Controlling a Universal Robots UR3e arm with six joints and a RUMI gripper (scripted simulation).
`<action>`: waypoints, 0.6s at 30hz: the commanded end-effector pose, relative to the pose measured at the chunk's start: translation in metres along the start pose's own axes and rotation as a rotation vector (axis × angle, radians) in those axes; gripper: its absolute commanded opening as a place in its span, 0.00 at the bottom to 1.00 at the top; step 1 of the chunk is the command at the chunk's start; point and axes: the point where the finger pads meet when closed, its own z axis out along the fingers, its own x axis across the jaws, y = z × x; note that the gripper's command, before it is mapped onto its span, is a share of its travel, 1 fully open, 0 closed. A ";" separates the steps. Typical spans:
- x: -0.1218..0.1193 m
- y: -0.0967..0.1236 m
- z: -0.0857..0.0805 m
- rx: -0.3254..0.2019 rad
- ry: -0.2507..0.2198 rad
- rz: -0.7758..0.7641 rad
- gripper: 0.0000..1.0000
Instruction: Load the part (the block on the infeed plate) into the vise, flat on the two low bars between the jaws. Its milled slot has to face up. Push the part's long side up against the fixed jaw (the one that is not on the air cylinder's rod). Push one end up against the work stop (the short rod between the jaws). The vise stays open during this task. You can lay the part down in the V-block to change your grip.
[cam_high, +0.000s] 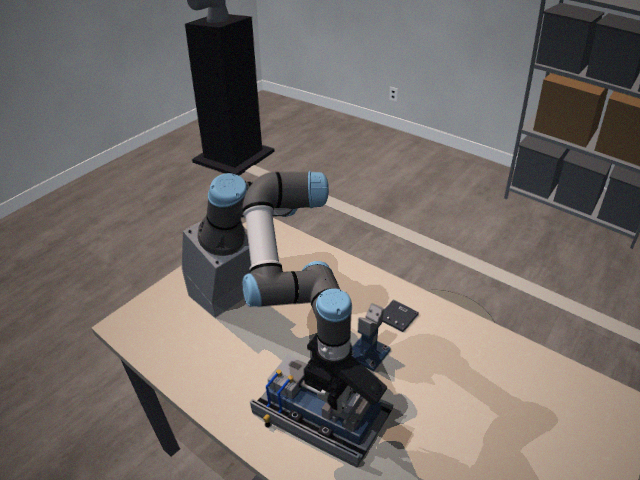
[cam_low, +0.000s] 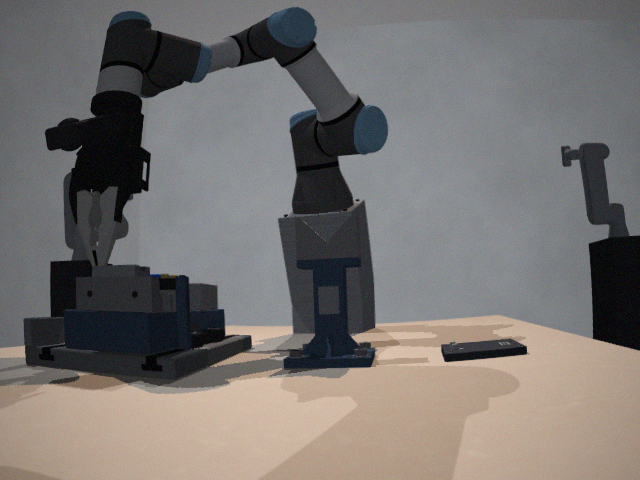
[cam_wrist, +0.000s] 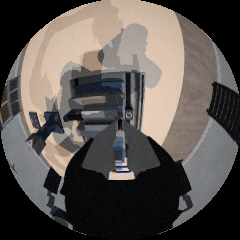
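Hovering closed and pointing down, end effector (cam_low: 96, 260) (cam_wrist: 120, 120) just over the vise (cam_low: 105, 330) (cam_high: 320, 408) (cam_wrist: 100, 102) on the table (cam_high: 170, 330) (cam_low: 330, 434) (cam_wrist: 55, 55).

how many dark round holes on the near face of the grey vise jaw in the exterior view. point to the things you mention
2: left hole (cam_low: 89, 293) and right hole (cam_low: 134, 294), both above the blue vise body (cam_high: 310, 406) (cam_low: 105, 330) (cam_wrist: 100, 86). Faces turned away may hide others.

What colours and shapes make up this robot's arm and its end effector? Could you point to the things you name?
The arm (cam_high: 262, 237) (cam_low: 321, 85) has dark grey joints, light grey tubes and rounded blue caps. The end effector (cam_low: 95, 263) (cam_wrist: 120, 120) has a black body and grey, tapering fingers.
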 end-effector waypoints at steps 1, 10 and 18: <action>-0.001 -0.001 -0.001 0.002 0.002 -0.001 0.00; -0.002 -0.001 -0.001 0.002 0.002 -0.001 0.00; -0.004 -0.001 -0.001 0.002 0.002 -0.001 0.00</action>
